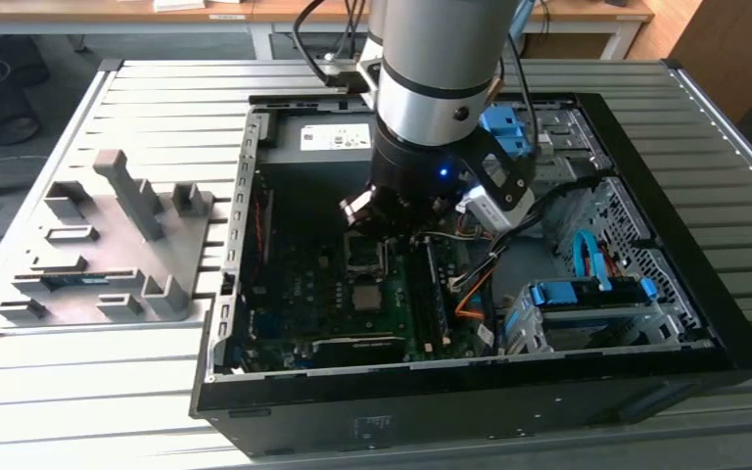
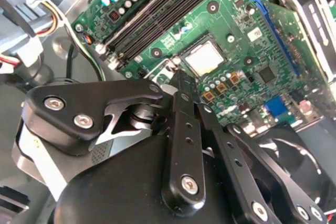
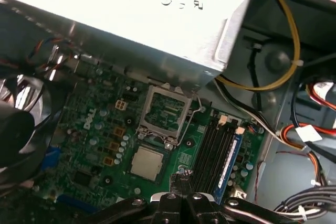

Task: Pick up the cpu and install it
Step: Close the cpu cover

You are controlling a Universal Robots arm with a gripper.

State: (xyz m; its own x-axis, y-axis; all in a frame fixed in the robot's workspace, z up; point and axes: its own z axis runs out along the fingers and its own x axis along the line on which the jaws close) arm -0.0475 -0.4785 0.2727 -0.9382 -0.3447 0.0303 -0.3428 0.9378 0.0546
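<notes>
Cpu lies beside metal frame and memory slots.

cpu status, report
jaws shut, empty; gripper over motherboard beside cpu. cpu lies flat, uncovered; metal frame next to it flipped open. nothing in the way.

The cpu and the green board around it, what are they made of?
The cpu looks like metal on top: it is flat and dull silver-grey with a soft sheen. The green board looks like a shiny coated circuit board. It is probably a stiff plastic-like sheet, though the look alone can't settle that. Small parts sit all over it.
</notes>
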